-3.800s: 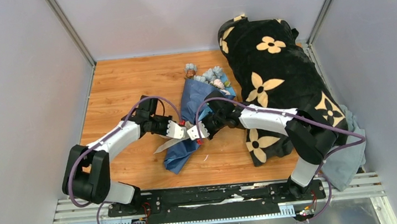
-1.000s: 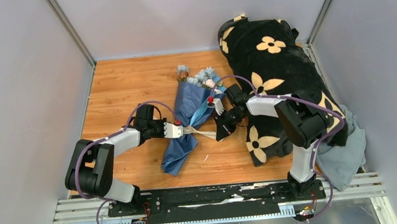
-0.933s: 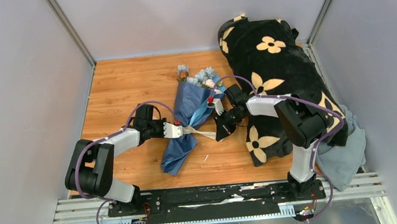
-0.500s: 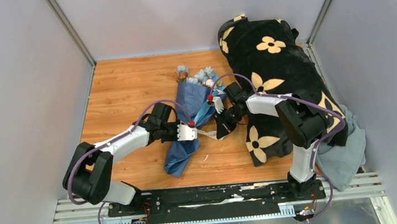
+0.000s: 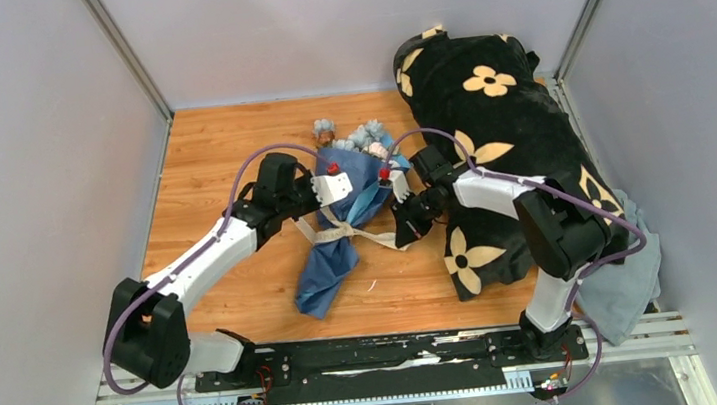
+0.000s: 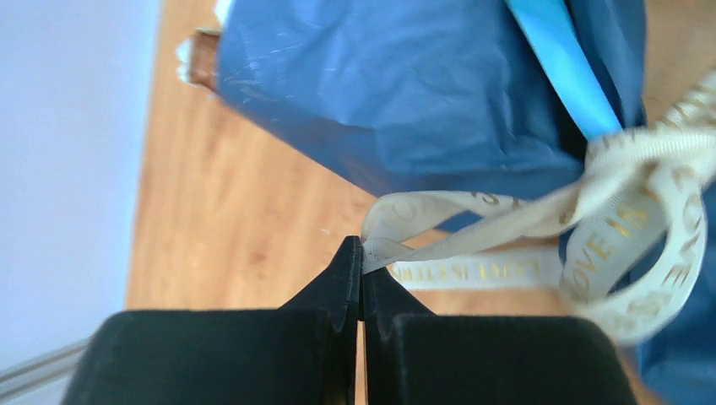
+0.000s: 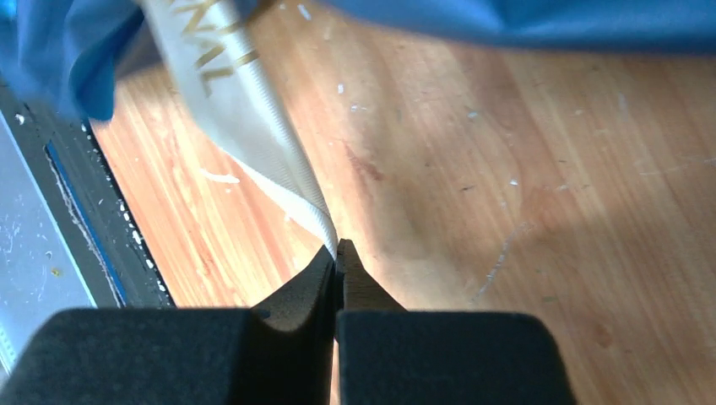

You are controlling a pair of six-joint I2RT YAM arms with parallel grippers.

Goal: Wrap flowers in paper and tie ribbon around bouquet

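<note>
**Here, two arms hold a ribbon at the bouquet's waist**

The left gripper [image 6: 361, 253] has its jaws pressed fully together on one end of the cream ribbon [image 6: 473, 272], which is printed with gold lettering, just beside the navy paper [image 6: 405, 93]. The right gripper [image 7: 336, 253], also clamped tight, pinches another stretch of the band over the wooden table [image 5: 218, 147]. The ribbon loops around the narrow middle of the bouquet [image 5: 332, 260], which lies on the table between the two arms. Its wide end points toward the far wall, and the pale blue flowers [image 5: 358, 137] show there. A black blanket [image 5: 496, 118] with cream flower prints lies heaped on the right.
</note>
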